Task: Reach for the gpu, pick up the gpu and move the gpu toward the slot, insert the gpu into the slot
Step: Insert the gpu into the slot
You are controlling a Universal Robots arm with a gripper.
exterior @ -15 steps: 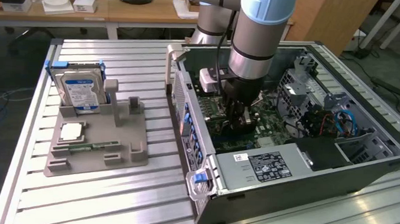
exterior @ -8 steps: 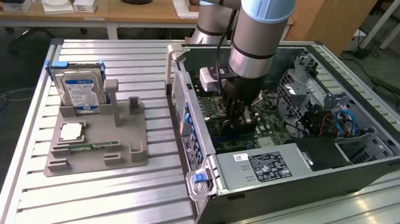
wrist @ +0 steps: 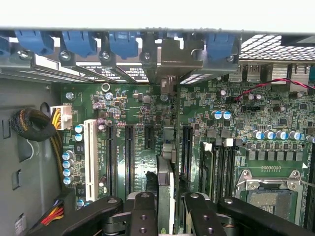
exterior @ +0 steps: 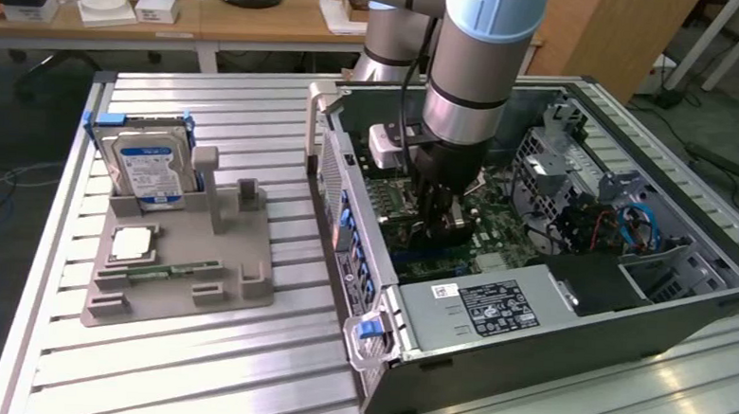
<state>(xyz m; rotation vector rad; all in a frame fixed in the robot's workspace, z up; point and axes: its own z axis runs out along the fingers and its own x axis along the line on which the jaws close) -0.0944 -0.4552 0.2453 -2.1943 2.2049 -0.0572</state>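
Inside the open computer case, arm vertical, tool clamped on the upright gpu above the motherboard.

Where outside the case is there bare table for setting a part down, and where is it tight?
Bare slats lie along the aluminium table, between the grey holder tray and the near edge. A narrower strip runs between that tray and the computer case. Inside the case it is crowded: the gripper holds the gpu edge-on above the motherboard slots.

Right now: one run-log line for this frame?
phase: insert | gripper: shut on gpu | gpu: edge-on, held above motherboard slots | location: inside PC case
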